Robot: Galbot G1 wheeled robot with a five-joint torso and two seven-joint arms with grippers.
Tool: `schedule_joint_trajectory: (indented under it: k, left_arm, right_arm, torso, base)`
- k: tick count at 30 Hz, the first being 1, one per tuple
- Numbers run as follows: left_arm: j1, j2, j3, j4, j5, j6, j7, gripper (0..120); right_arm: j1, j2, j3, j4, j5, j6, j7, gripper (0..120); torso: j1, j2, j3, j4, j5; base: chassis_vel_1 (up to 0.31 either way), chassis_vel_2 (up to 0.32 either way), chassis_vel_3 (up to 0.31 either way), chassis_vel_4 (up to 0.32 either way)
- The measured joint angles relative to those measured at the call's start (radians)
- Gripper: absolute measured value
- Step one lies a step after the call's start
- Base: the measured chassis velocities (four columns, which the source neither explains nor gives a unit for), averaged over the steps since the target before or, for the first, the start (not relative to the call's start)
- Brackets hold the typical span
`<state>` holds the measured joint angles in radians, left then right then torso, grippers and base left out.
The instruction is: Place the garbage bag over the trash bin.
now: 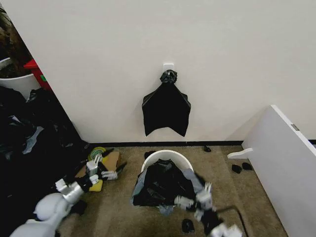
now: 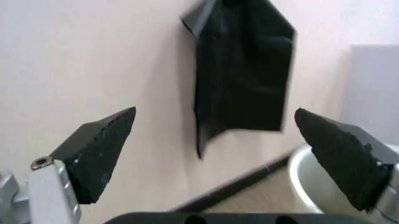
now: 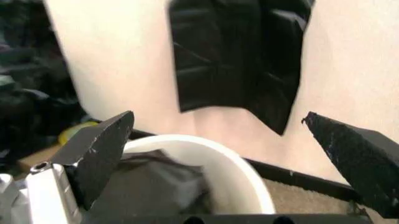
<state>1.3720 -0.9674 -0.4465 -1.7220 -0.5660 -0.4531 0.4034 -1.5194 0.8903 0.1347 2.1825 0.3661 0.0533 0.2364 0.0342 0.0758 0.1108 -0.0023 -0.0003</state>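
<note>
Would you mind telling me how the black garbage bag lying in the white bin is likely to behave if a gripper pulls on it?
The garbage bag is crumpled and draped over the near side of the trash bin, so it probably is floppy and would stretch or bunch. Its glossy sheen suggests it may slip between fingers. It looks thin, so probably very light and liable to tear.

— From my seat, the trash bin (image 1: 168,156) shows me just its far rim; the garbage bag (image 1: 163,185) drapes over the rest.

— And the floor items?

— Small dark bits (image 1: 241,168) by the white board are too tiny to name. The right gripper (image 1: 193,207) is blurred, its arm cut by the bottom edge.

— Left side?

— The black plastic heap (image 1: 29,143) runs off the frame.
</note>
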Motion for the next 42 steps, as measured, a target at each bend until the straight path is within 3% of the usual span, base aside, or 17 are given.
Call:
schedule_joint_trajectory:
  k: [3, 5, 6, 8, 11, 17, 19, 23, 25, 31, 35, 37, 38, 42]
  left_arm:
    - [0.048, -0.040, -0.003, -0.073, 0.049, -0.004, -0.051, 100]
    - [0.059, -0.047, -0.004, -0.085, 0.064, -0.005, -0.060, 100]
    - [0.082, -0.059, -0.007, -0.106, 0.105, -0.010, -0.097, 100]
    - [0.089, -0.061, -0.007, -0.110, 0.119, -0.010, -0.115, 100]
    - [0.138, -0.068, -0.008, -0.141, 0.186, -0.010, -0.213, 100]
    - [0.176, -0.090, -0.007, -0.163, 0.225, -0.010, -0.255, 100]
    - [0.203, -0.161, -0.011, -0.184, 0.229, -0.002, -0.317, 100]
    - [0.215, -0.196, -0.012, -0.198, 0.215, 0.013, -0.361, 100]
    - [0.222, -0.205, -0.015, -0.208, 0.213, 0.025, -0.387, 100]
    - [0.221, -0.202, -0.021, -0.213, 0.213, 0.041, -0.405, 100]
    - [0.217, -0.202, -0.022, -0.212, 0.214, 0.050, -0.420, 100]
    - [0.217, -0.202, -0.021, -0.211, 0.214, 0.051, -0.421, 100]
    - [0.217, -0.202, -0.020, -0.210, 0.217, 0.053, -0.426, 100]
    - [0.215, -0.206, -0.017, -0.209, 0.221, 0.062, -0.439, 100]
  right_arm:
    - [0.185, -0.031, -0.025, -0.077, 0.182, -0.197, -0.020, 100]
    - [0.238, -0.033, -0.036, -0.103, 0.216, -0.246, -0.035, 100]
    - [0.343, -0.032, -0.057, -0.161, 0.264, -0.341, -0.091, 100]
    - [0.366, -0.031, -0.059, -0.175, 0.269, -0.365, -0.111, 100]
    - [0.511, -0.013, -0.080, -0.279, 0.262, -0.548, -0.292, 100]
    - [0.592, 0.009, -0.109, -0.354, 0.226, -0.607, -0.340, 100]
    - [0.679, 0.051, -0.141, -0.468, 0.131, -0.637, -0.412, 100]
    - [0.715, 0.080, -0.154, -0.521, 0.088, -0.643, -0.440, 98]
    - [0.744, 0.100, -0.164, -0.563, 0.035, -0.657, -0.486, 86]
    - [0.766, 0.113, -0.178, -0.587, 0.006, -0.668, -0.515, 71]
    - [0.772, 0.117, -0.190, -0.599, -0.009, -0.674, -0.520, 52]
    - [0.773, 0.117, -0.191, -0.601, -0.010, -0.675, -0.521, 50]
    - [0.773, 0.117, -0.197, -0.605, -0.013, -0.676, -0.522, 41]
    - [0.772, 0.112, -0.205, -0.605, -0.013, -0.676, -0.523, 29]
  torso:
    - [0.000, 0.000, 0.000, -0.0003, 0.0002]
    - [0.000, 0.000, 0.000, -0.0002, 0.0003]
    - [0.000, 0.000, 0.000, 0.0002, 0.0000]
    - [0.000, 0.000, 0.000, 0.0002, 0.0000]
    - [0.000, 0.000, 0.000, -0.0003, -0.0003]
    - [0.000, 0.000, 0.000, -0.0001, -0.0005]
    - [0.000, 0.000, 0.000, -0.0003, -0.0005]
    - [0.000, 0.000, 0.000, 0.0000, -0.0002]
    - [0.000, 0.000, 0.000, -0.0002, -0.0003]
    - [0.000, 0.000, 0.000, -0.0002, -0.0003]
    - [0.000, 0.000, 0.000, -0.0003, -0.0003]
    - [0.000, 0.000, 0.000, -0.0003, -0.0003]
    - [0.000, 0.000, 0.000, -0.0003, -0.0003]
    - [0.000, 0.000, 0.000, 0.0000, -0.0003]
  base:
    - [0.000, 0.000, 0.000, 0.000]
    - [0.000, 0.000, 0.000, 0.000]
    - [0.000, 0.000, 0.000, 0.000]
    - [0.000, 0.000, 0.000, 0.000]
    - [0.000, 0.000, 0.000, 0.000]
    - [0.000, 0.000, 0.000, 0.000]
    - [0.000, 0.000, 0.000, 0.000]
    - [0.000, 0.000, 0.000, 0.000]
    - [0.000, 0.000, 0.000, 0.000]
    - [0.000, 0.000, 0.000, 0.000]
    - [0.000, 0.000, 0.000, 0.000]
    - [0.000, 0.000, 0.000, 0.000]
    - [0.000, 0.000, 0.000, 0.000]
    - [0.000, 0.000, 0.000, 0.000]
